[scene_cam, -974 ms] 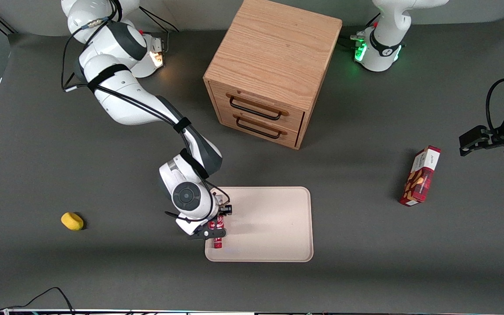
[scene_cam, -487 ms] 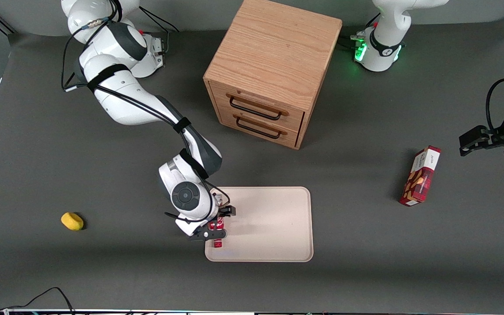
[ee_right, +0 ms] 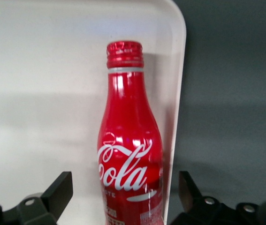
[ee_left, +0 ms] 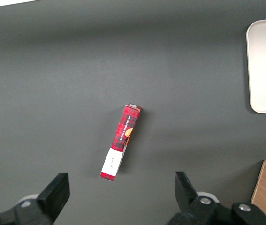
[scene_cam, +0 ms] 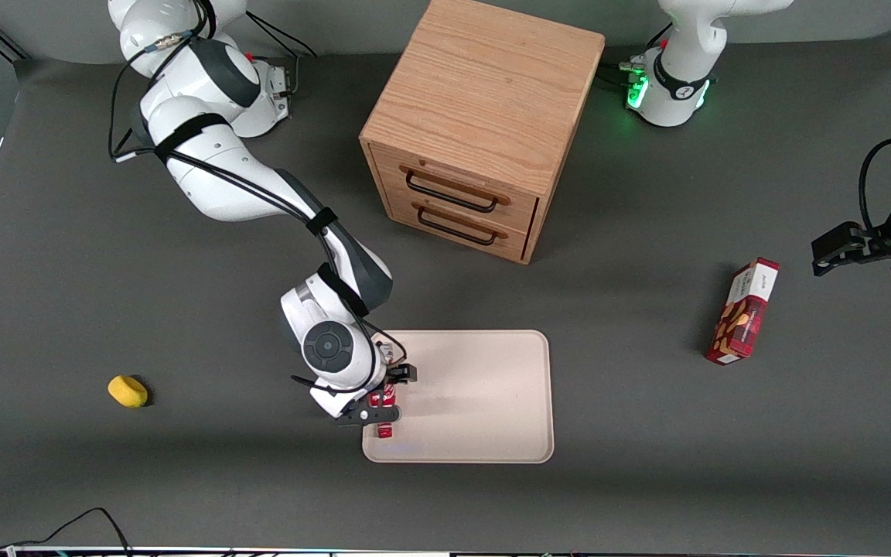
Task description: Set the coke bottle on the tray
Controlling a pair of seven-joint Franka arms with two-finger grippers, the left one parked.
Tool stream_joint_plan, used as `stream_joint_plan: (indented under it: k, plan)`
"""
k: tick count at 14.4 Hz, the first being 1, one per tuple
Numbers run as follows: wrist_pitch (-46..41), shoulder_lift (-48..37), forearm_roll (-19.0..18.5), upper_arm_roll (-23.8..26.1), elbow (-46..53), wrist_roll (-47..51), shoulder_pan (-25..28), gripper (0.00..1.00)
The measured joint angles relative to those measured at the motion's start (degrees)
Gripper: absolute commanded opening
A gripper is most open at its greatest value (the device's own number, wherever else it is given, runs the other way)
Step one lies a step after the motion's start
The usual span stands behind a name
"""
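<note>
The coke bottle (scene_cam: 384,418) (ee_right: 129,140), red with white script and a red cap, lies flat on the cream tray (scene_cam: 476,394) (ee_right: 43,70). It rests just inside the tray's rim at the working arm's end, cap toward the front camera. My right gripper (scene_cam: 388,394) (ee_right: 125,187) hovers over the bottle's lower body. It is open, with one black finger (ee_right: 60,190) on each side of the bottle and a gap between each finger and the bottle. The bottle's base is hidden under the gripper.
A wooden two-drawer cabinet (scene_cam: 484,116) stands farther from the front camera than the tray. A red-and-white snack box (scene_cam: 743,313) (ee_left: 121,140) lies toward the parked arm's end. A small yellow object (scene_cam: 128,391) lies toward the working arm's end.
The gripper's fingers have spread apart and let go of the coke bottle, which now rests on the tray. The arm has barely moved.
</note>
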Motion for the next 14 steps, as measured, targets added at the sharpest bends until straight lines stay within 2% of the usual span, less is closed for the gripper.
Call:
stream_joint_plan:
  k: [4, 6, 8, 13, 14]
  plan:
    - [-2.24, -3.53, 0.07, -0.02, 1.68, 0.11, -0.88, 1.00]
    - [-3.84, -8.45, 1.64, 0.02, -0.74, 0.11, -3.45, 1.00]
    - [-3.70, -15.59, 4.30, 0.10, -7.84, -0.09, -7.65, 1.00]
    - [-1.22, -39.31, 5.77, 0.47, -35.30, -3.92, -18.20, 1.00]
    - [-1.19, -43.91, 7.22, 0.46, -39.84, -6.24, -20.05, 1.00]
